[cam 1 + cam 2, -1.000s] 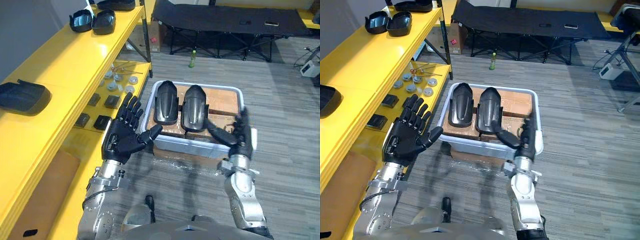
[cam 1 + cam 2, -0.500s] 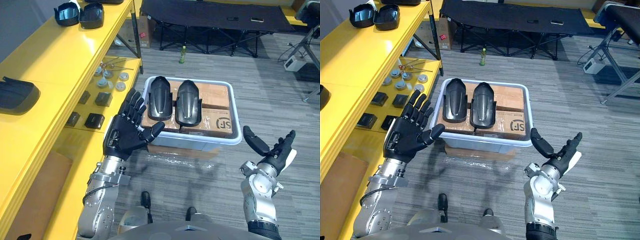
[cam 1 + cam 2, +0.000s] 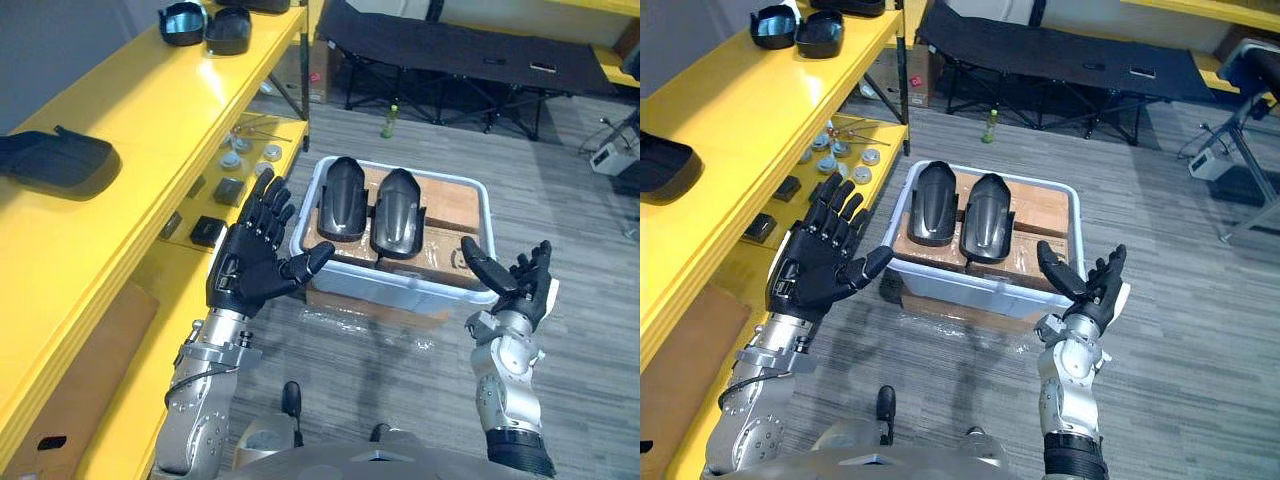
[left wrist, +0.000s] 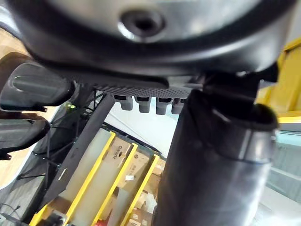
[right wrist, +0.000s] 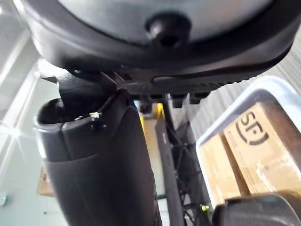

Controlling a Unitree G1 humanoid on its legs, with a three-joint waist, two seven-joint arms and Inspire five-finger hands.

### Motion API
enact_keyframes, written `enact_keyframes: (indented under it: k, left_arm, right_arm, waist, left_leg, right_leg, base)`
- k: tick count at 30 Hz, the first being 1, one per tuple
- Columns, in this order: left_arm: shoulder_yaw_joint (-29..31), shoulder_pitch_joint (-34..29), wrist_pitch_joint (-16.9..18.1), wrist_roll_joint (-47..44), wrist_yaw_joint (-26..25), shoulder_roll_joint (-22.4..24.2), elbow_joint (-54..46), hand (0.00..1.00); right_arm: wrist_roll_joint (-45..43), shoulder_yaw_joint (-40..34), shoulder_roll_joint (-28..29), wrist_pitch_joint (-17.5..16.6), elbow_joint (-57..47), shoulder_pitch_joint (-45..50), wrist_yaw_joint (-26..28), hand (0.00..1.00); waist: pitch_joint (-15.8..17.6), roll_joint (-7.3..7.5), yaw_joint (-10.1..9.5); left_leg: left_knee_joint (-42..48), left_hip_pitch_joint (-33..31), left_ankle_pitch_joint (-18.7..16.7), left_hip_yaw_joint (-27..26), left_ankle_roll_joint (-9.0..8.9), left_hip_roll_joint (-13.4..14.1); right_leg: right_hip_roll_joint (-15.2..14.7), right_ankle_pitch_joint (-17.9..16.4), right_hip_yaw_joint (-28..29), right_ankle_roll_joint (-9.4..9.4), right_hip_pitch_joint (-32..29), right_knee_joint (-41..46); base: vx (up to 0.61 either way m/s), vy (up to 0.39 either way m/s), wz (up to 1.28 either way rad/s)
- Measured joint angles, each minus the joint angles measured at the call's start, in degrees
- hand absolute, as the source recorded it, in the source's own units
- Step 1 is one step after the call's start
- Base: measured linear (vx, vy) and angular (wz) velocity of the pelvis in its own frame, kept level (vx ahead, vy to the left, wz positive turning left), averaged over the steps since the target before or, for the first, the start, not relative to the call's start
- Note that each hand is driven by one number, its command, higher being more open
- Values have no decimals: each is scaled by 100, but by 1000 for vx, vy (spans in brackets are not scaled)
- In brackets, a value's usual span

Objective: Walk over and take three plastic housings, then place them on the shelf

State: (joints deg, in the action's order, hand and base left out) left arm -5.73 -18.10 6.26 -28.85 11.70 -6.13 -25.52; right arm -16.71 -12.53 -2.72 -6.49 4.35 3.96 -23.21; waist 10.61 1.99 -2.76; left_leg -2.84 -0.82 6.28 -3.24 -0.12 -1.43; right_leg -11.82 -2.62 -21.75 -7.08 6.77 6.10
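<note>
1. The left hand (image 3: 255, 270) is fully open with fingers fanned and thumb out. It holds nothing, and its palm is turned towards the pale grey plastic tub (image 3: 400, 282) just beside its thumb.
2. The right hand (image 3: 515, 285) is also spread and empty, palm up, at the tub's opposite corner. The two hands flank the tub, probably to line up a reach.
3. Two glossy black plastic housings (image 3: 342, 208) lie side by side between and just ahead of the hands. They rest on brown cardboard boxes (image 3: 445, 205), which keep them up at rim height for easy picking.
4. The yellow shelf (image 3: 150, 110) runs along the outer side of the left hand. Another black housing (image 3: 62, 160) already sits on it.
</note>
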Motion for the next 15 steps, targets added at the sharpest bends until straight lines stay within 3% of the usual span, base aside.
enact_keyframes:
  k: [4,5,6,7,10,13,15]
  left_arm:
    - [93,8,-78,-68,431,-23,-35,100]
    - [188,14,-174,-140,558,-173,-148,100]
    - [204,28,-189,-199,655,-148,-130,100]
    - [186,0,-327,-223,781,-124,-136,100]
    - [125,-196,-421,-157,909,-252,-136,100]
    - [93,-189,-412,237,852,-356,-74,100]
    - [104,-141,-401,192,857,-396,-60,100]
  right_arm:
    - [559,22,91,-16,7,10,-172,100]
    - [714,27,141,-41,-11,-53,-189,100]
    - [716,15,89,-60,-15,-107,-180,100]
    - [724,-10,5,-51,-7,-140,-189,100]
    - [720,62,50,-11,23,-142,-150,100]
    - [454,-176,21,-7,45,-73,152,100]
    - [261,-493,2,-9,50,31,329,100]
  waist:
    - [-6,14,-149]
    - [73,399,-177]
    - [118,336,-173]
    - [173,110,-180]
    - [137,150,-198]
    - [158,45,-158]
    - [144,56,-157]
  left_leg:
    - [-231,144,-25,197,-21,-69]
    - [916,-243,-352,151,230,-376]
    - [1824,-536,-896,164,292,-372]
    - [2564,-799,-1491,225,216,-190]
    - [2636,-894,-1624,145,310,-136]
    - [2529,-848,-1601,228,334,-15]
    - [2428,-783,-1553,372,304,2]
  right_leg:
    - [-147,6,-384,11,-128,586]
    - [-535,-373,-410,196,-195,540]
    - [-576,-475,-464,-47,-178,606]
    - [-394,-531,-440,76,-183,759]
    - [-236,-227,-134,275,-196,463]
    - [-72,301,342,217,-292,592]
    - [16,326,501,200,-222,569]
  base:
    - [-55,77,28]
    - [-21,81,21]
    - [-47,111,15]
    - [-97,92,-15]
    - [-53,109,-21]
    - [-18,125,3]
    - [14,48,35]
